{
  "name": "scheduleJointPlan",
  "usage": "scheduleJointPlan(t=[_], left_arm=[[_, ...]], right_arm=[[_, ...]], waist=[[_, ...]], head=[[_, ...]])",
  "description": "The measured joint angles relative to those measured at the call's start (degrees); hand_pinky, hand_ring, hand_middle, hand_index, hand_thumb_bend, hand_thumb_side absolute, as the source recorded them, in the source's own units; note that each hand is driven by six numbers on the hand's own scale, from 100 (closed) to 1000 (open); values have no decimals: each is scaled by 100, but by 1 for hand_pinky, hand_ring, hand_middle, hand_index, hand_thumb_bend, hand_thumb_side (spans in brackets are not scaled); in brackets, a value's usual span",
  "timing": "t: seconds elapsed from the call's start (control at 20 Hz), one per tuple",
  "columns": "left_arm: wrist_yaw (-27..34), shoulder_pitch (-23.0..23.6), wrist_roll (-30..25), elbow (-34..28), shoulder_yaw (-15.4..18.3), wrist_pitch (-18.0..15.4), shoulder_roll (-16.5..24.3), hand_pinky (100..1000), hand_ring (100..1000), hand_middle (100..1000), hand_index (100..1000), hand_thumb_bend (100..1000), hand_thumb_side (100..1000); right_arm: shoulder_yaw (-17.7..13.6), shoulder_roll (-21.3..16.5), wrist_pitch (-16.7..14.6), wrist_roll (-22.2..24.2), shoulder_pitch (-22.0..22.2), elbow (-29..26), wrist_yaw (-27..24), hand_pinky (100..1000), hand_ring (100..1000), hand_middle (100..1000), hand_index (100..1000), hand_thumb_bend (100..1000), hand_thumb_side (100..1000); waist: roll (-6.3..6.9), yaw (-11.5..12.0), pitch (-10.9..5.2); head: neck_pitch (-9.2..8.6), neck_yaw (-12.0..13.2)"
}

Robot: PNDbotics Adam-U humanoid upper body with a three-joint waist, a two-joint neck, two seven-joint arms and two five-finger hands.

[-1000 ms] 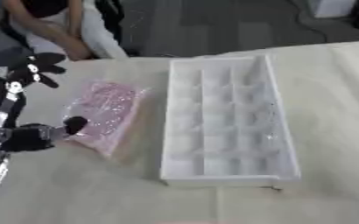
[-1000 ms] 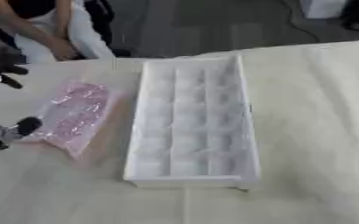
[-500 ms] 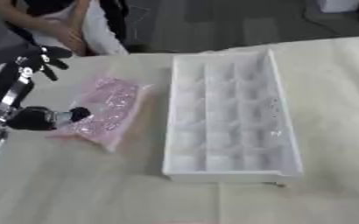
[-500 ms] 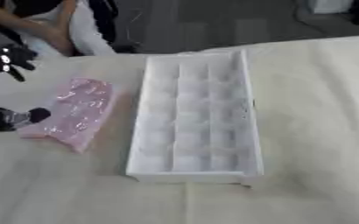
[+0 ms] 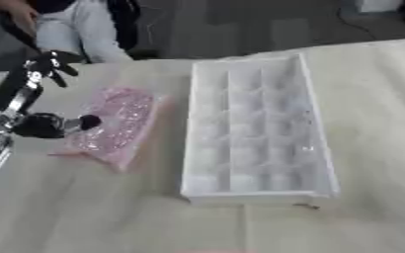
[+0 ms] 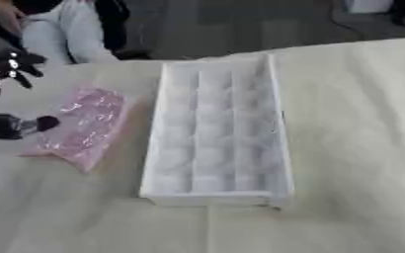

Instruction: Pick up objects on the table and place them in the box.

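A pink, shiny packet [image 5: 115, 121] lies flat on the cloth-covered table, just left of the box. The box [image 5: 256, 190] is a long white tray split into several empty compartments. My left hand [image 5: 52, 61] shows at the upper left, raised above the table with its black fingers spread and holding nothing. It is up and to the left of the packet, apart from it. Lower down, a dark rounded part of the left arm [image 5: 46, 125] reaches the packet's left edge. My right hand is in neither view.
A beige cloth [image 5: 344, 217] covers the table. A seated person [image 5: 76, 24] is at the far edge, behind the packet. The floor beyond is dark grey.
The whole picture has shifted slightly, so the camera moved. The packet and the box keep the same places relative to one another, but the left arm has moved a little.
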Motion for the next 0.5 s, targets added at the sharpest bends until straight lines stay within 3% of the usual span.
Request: scheduleJointPlan(t=[0.5], left_arm=[[32, -333, 88, 240, -137, -112, -163, 425, 614, 716, 817, 693, 681]], right_arm=[[57, 2, -25, 23, -112, 0, -51, 830, 858, 892, 833, 325, 1000]], waist=[[-32, -170, 0]], head=[[0, 50]])
